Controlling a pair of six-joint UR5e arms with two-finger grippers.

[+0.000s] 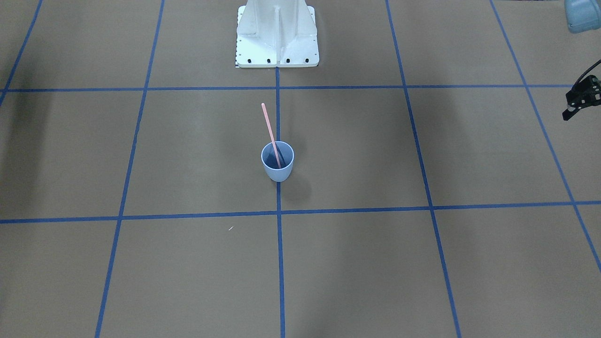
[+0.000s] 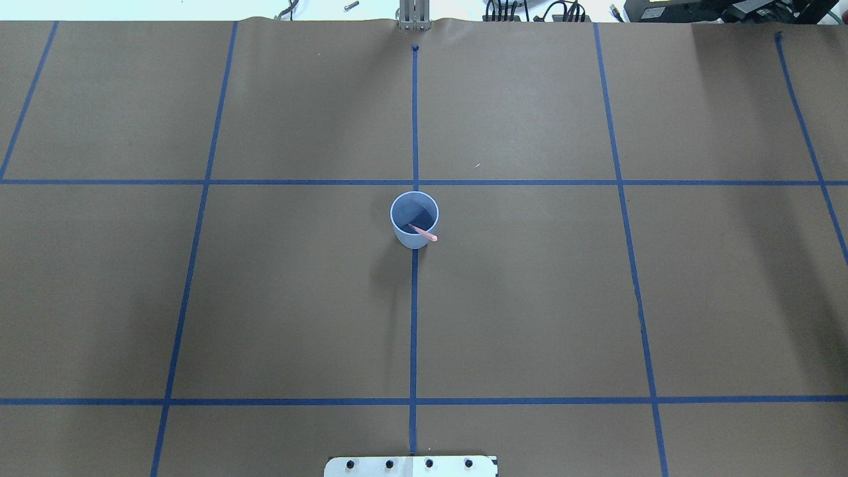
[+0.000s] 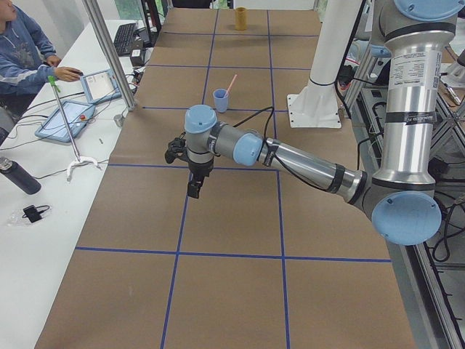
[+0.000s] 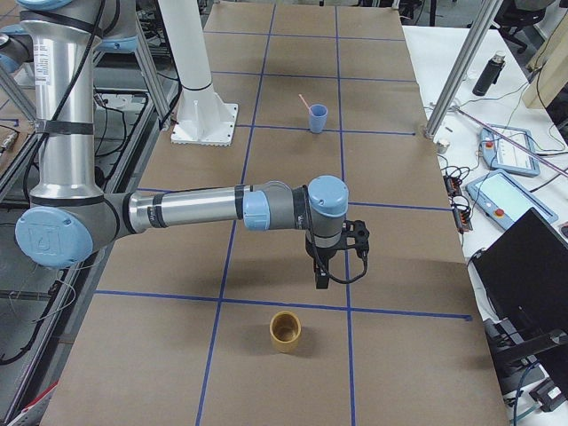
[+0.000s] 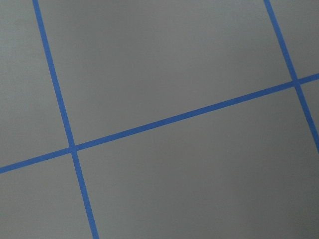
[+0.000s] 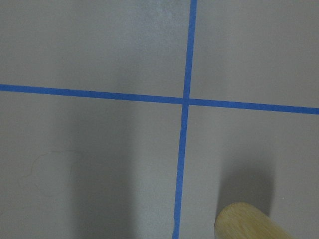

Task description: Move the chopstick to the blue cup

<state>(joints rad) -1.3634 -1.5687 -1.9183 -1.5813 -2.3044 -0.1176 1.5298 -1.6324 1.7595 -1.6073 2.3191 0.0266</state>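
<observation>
In blue cup (image 1: 278,173), chopstick (image 1: 270,129) — left claw (image 3: 195,190) well apart.

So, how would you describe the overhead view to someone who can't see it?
A pink chopstick leans inside a pale blue cup standing upright mid-table on brown paper gridded with blue tape. The robot's white base shows at bottom.

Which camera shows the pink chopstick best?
Exterior front-facing: the thin salmon-pink chopstick shows nearly full length, leaning out of the pale blue plastic cup. Overhead foreshortens it to a stub; both side views show it tiny; wrist views miss it.
</observation>
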